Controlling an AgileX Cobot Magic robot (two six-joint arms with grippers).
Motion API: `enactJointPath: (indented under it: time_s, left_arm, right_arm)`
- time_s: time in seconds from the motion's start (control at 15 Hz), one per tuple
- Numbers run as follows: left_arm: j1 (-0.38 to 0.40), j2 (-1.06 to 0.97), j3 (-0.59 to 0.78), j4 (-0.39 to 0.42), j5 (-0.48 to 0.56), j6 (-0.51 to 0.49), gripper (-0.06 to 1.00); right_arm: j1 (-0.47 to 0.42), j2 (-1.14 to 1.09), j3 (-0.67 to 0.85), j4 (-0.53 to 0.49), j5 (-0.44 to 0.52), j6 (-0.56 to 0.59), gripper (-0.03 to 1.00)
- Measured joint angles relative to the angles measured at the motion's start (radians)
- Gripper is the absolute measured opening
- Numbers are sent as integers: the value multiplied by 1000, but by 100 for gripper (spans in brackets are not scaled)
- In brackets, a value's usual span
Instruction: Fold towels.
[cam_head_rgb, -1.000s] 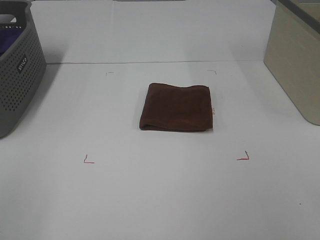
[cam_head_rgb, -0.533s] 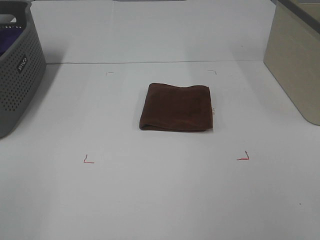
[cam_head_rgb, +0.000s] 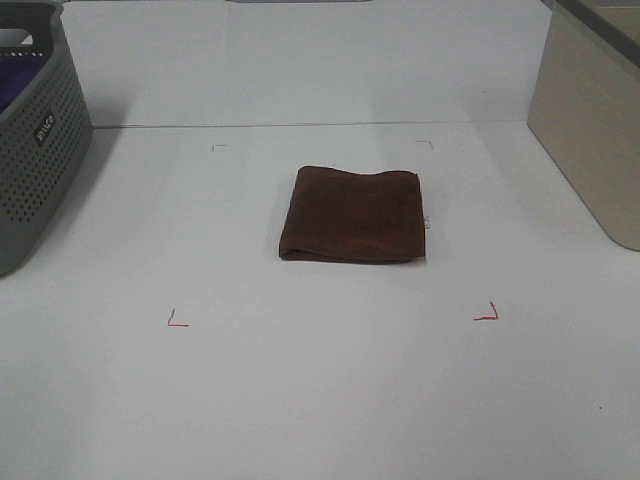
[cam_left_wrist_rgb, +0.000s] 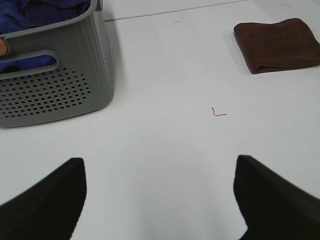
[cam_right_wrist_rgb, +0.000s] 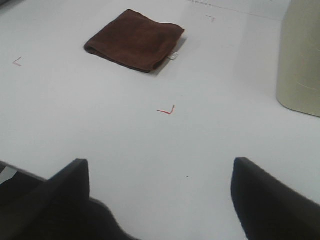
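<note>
Folded towel (cam_head_rgb: 354, 215) lies on the white table (cam_head_rgb: 320, 400); only wrist views show the left gripper (cam_left_wrist_rgb: 159, 200) and right gripper (cam_right_wrist_rgb: 160, 200), both spread wide, holding nothing; purple cloth (cam_left_wrist_rgb: 45, 12) fills the grey basket (cam_left_wrist_rgb: 55, 90).

Black blunt fingers (cam_left_wrist_rgb: 45, 200) — both hands, matte

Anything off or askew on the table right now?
Nothing stands out. The brown towel lies folded flat and roughly square inside the red corner marks, its white tag at one edge. Both grippers are open, well clear of it.
</note>
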Motion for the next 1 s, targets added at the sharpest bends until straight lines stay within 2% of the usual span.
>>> enactJointPath:
  time_s: [0.2, 0.33, 1.0]
  left_arm:
    - [-15, -3, 0, 0, 0, 0, 75]
    - [-15, -3, 0, 0, 0, 0, 75]
    - [-15, -3, 0, 0, 0, 0, 75]
  right_arm:
    - [-137, -11, 0, 0, 0, 0, 76]
    - [-180, -11, 0, 4, 0, 0, 76]
    - [-188, -11, 0, 8, 0, 0, 76]
